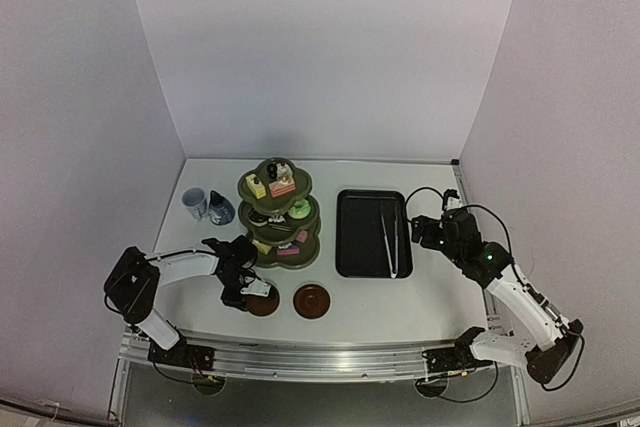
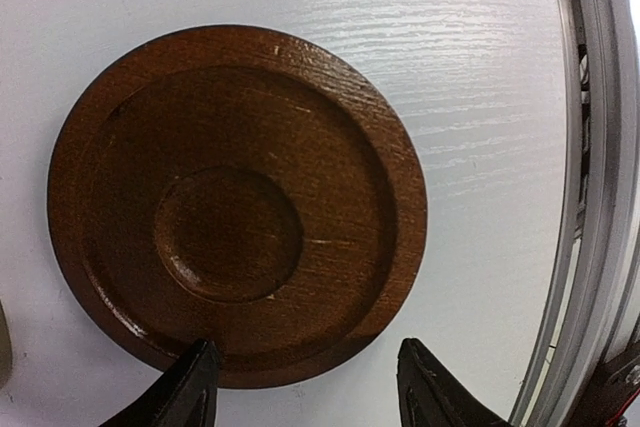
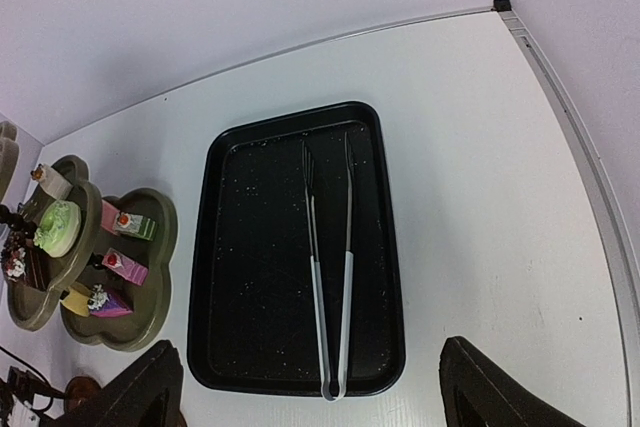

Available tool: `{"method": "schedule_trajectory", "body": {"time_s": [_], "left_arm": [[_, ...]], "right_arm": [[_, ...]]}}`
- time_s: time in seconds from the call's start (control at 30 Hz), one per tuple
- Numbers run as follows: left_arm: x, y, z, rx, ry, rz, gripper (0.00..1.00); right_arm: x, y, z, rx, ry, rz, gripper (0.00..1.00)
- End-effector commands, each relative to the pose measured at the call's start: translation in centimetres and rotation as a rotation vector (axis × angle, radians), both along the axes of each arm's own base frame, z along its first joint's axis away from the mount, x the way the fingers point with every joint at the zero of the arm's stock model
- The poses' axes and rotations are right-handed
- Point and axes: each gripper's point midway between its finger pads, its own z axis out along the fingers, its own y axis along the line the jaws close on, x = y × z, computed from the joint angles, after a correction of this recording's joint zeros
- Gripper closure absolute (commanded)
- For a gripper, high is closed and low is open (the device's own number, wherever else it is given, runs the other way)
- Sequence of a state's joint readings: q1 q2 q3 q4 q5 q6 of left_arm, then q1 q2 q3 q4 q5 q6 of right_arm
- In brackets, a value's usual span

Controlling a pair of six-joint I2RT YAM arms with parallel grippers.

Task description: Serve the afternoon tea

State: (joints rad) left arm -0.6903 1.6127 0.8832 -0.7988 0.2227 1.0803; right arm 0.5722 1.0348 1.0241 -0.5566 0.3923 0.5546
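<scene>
The cakes (image 1: 282,187) already sit on the olive-green three-tier stand (image 3: 165,222). The cup (image 1: 194,203) and dark-blue pot (image 1: 221,210) stand at the surface's far left, apart from both saucers, so setting them is probably what remains. The left pincer (image 2: 308,367) is apart at the left saucer (image 2: 235,207) rim, gripping nothing. The second saucer (image 1: 312,300) lies bare. The right pincer (image 3: 307,347) gapes empty beside the black tray (image 3: 250,277).

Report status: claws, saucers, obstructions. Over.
Left claw open, at left saucer. Right claw open, empty, by black tray. Second saucer alongside; nothing blocking.

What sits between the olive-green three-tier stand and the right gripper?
A black rectangular tray holding thin white tongs, seen in the top view between the olive-green three-tier stand and the open right gripper; the right wrist view shows it too.
</scene>
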Motion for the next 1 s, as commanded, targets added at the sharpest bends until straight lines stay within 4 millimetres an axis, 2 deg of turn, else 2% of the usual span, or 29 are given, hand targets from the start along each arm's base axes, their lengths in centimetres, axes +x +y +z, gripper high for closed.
{"method": "schedule_trajectory", "body": {"time_s": [0.0, 0.07, 0.17, 0.33, 0.43, 0.53, 0.6, 0.7, 0.87, 0.97], "left_arm": [[1.4, -1.5, 2.2, -0.067, -0.03, 0.052, 0.38], [1.8, -1.7, 2.4, -0.072, -0.042, 0.063, 0.38], [2.0, -2.0, 3.8, -0.102, -0.05, 0.066, 0.37], [2.2, -1.1, 8.5, -0.185, 0.002, 0.117, 0.35], [1.4, 1.0, 11.2, -0.202, 0.056, 0.133, 0.31], [0.6, 4.0, 12.7, -0.165, 0.081, 0.118, 0.27], [1.7, 6.1, 13.6, -0.144, 0.074, 0.169, 0.27], [6.4, 8.5, 15.5, -0.17, 0.003, 0.303, 0.27], [18.3, 11.1, 19.7, -0.245, -0.219, 0.626, 0.31], [24.1, 12.2, 20.2, -0.27, -0.292, 0.796, 0.34]], "right_arm": [[-0.2, -0.1, 0.0, -0.004, 0.003, -0.003, 0.14], [-0.2, 0.0, -0.1, -0.006, 0.006, -0.001, 0.14], [-0.2, 0.0, -0.1, -0.007, 0.007, 0.002, 0.14], [-0.4, -0.2, -0.1, -0.008, 0.001, 0.0, 0.14], [-0.5, -0.4, -0.1, -0.015, -0.003, 0.0, 0.14], [-0.6, -0.4, 0.0, -0.03, -0.009, 0.01, 0.14], [-0.5, -0.4, 0.4, -0.034, -0.018, 0.014, 0.14], [-0.4, -0.4, 1.0, -0.04, -0.031, 0.019, 0.14], [-0.3, -0.3, 1.1, -0.042, -0.032, 0.022, 0.14], [-0.3, -0.1, 1.0, -0.034, -0.024, 0.028, 0.14]]}}
